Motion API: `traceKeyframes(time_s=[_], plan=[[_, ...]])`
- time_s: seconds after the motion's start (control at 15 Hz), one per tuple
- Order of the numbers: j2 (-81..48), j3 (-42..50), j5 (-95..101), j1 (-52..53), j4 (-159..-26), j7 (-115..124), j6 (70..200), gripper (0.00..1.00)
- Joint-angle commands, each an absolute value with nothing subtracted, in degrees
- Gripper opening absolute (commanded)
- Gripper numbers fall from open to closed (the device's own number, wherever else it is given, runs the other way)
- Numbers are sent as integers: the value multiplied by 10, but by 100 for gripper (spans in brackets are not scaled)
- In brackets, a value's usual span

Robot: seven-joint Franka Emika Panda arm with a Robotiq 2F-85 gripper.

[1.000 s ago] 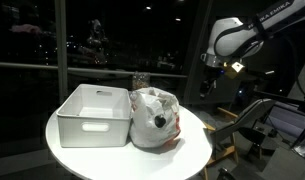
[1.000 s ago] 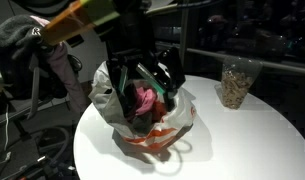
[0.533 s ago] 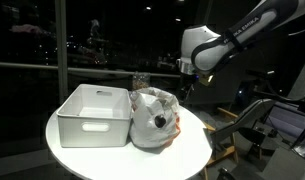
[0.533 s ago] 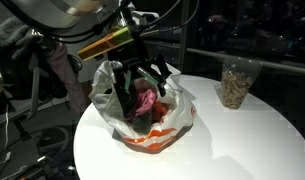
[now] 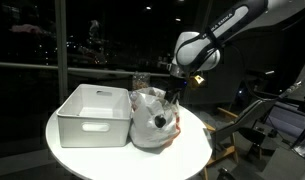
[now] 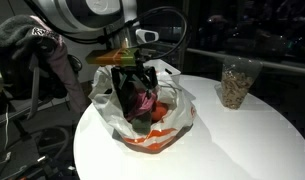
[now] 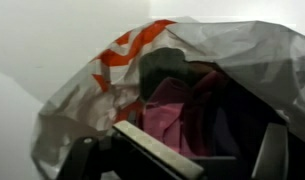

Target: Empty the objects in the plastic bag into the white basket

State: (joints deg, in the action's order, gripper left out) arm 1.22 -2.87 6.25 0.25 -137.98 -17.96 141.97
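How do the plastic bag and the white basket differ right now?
The plastic bag is crumpled and soft; the white basket is rigid and rectangular. The bag holds a pink item; the basket looks empty. The bag carries orange print; the basket is plain. Both sit side by side on the table.

Pose: arm [image 5: 237, 20] bent, gripper [image 5: 172, 93] pointing down.
The arm enters from the upper right in an exterior view, wrist near frame centre. Fingers [image 7: 77, 160] stand spread apart at the wrist view's bottom corners.
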Motion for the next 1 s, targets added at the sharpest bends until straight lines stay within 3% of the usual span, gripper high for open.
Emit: traceKeyframes(time_s=[0.0,0.33,0.93], plan=[[30,-28,-98,23,-1397,-325,1402,100],[-1,-26,-268,34,-1360,-490,1302,100],[-78,-35,-94,30,-1320,-404,1362,100]])
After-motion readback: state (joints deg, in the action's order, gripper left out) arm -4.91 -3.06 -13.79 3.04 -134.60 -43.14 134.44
